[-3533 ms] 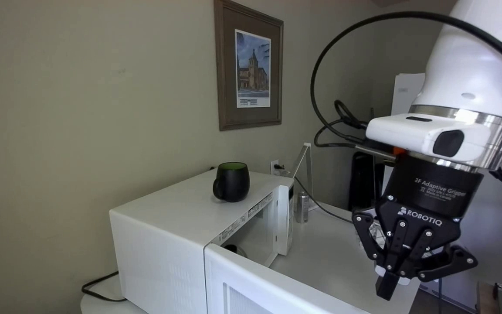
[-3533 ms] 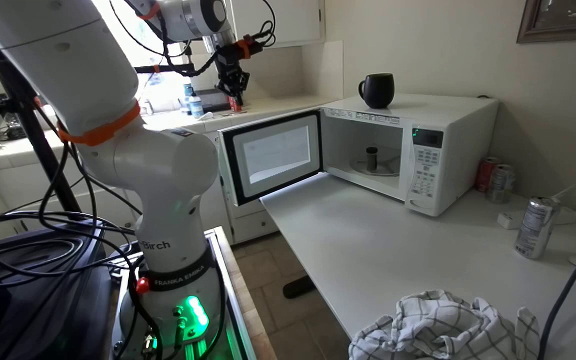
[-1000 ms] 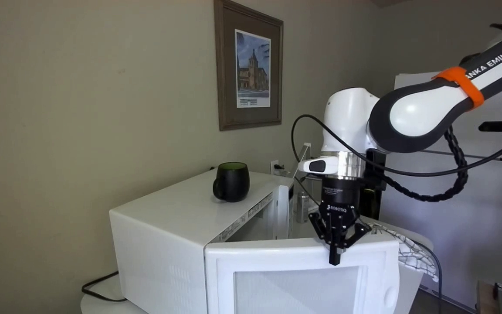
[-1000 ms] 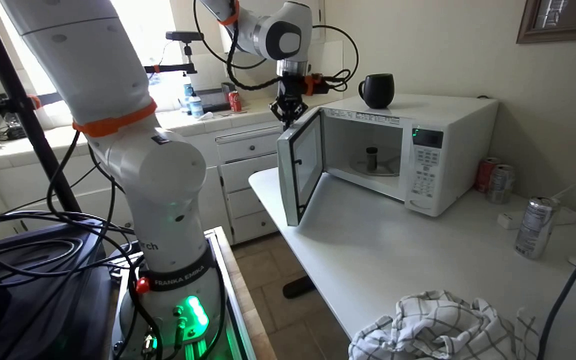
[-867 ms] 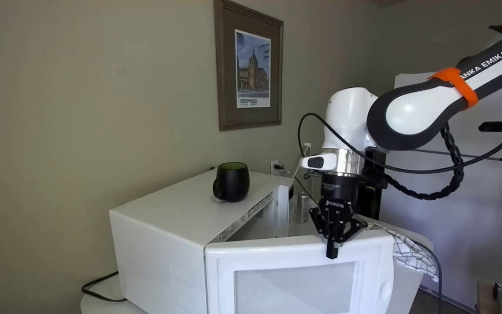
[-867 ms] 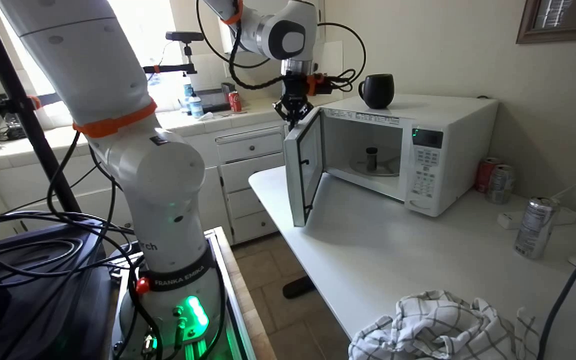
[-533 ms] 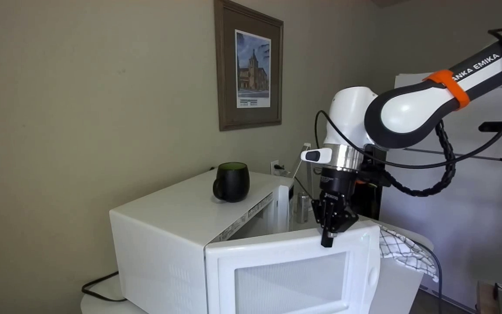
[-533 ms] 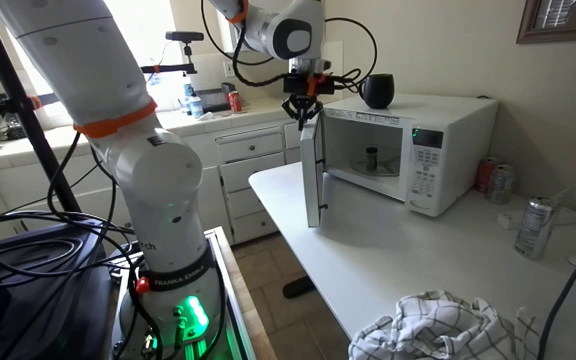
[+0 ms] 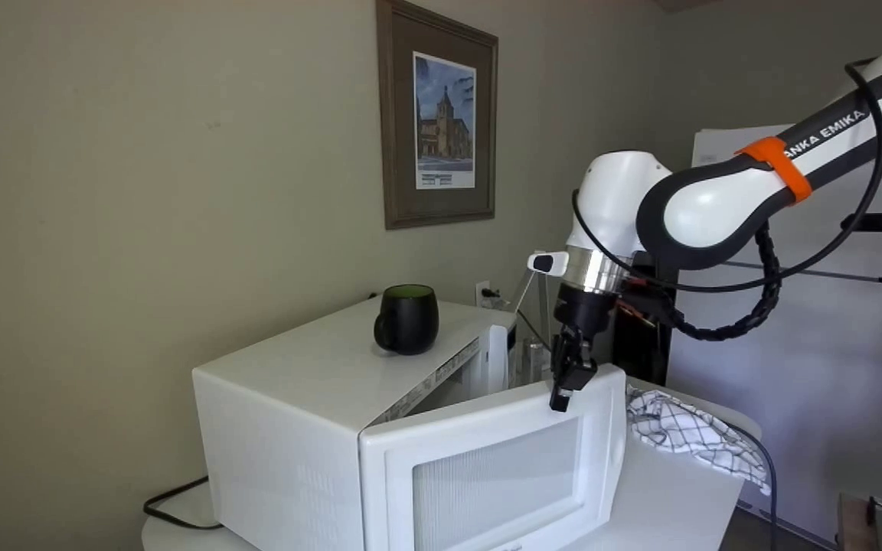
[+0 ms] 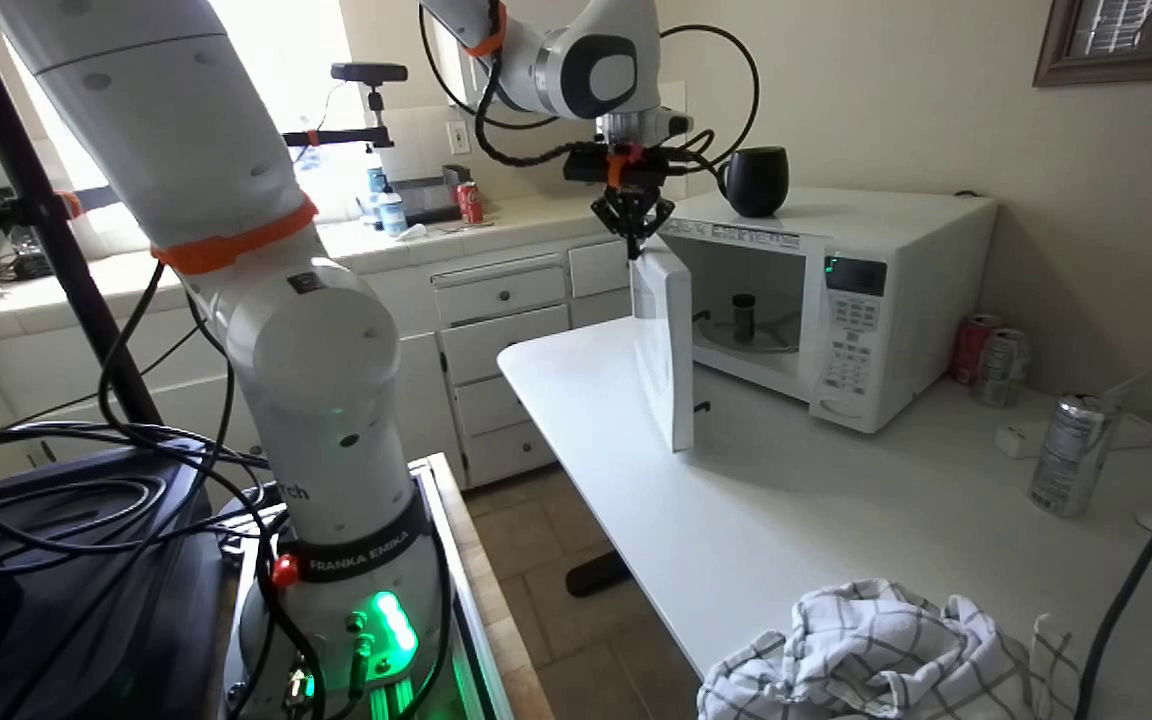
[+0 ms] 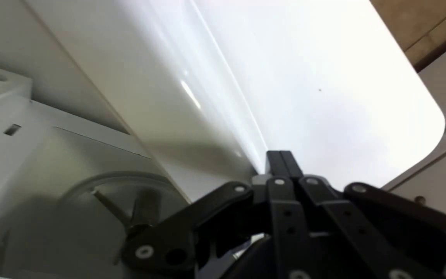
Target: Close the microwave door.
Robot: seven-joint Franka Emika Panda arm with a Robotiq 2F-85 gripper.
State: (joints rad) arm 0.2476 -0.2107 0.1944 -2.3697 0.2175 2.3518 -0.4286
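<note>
The white microwave stands on the table and also shows in an exterior view. Its door hangs partly open, swung out from the front; its edge and outer face show in an exterior view. In the wrist view the door's glossy top edge runs diagonally to the fingers. My gripper points down at the outer side of the door's top edge, near the free end, and looks in contact with it. The fingertips are pressed together with nothing between them. It also shows in an exterior view.
A black mug stands on top of the microwave. A small dark round object stands inside on the turntable. A checked cloth and a silver can are on the white table.
The door has swung from wide open toward the microwave's front. My gripper came down from above to the door's outer side and moved inward along with it, the wrist turning.
</note>
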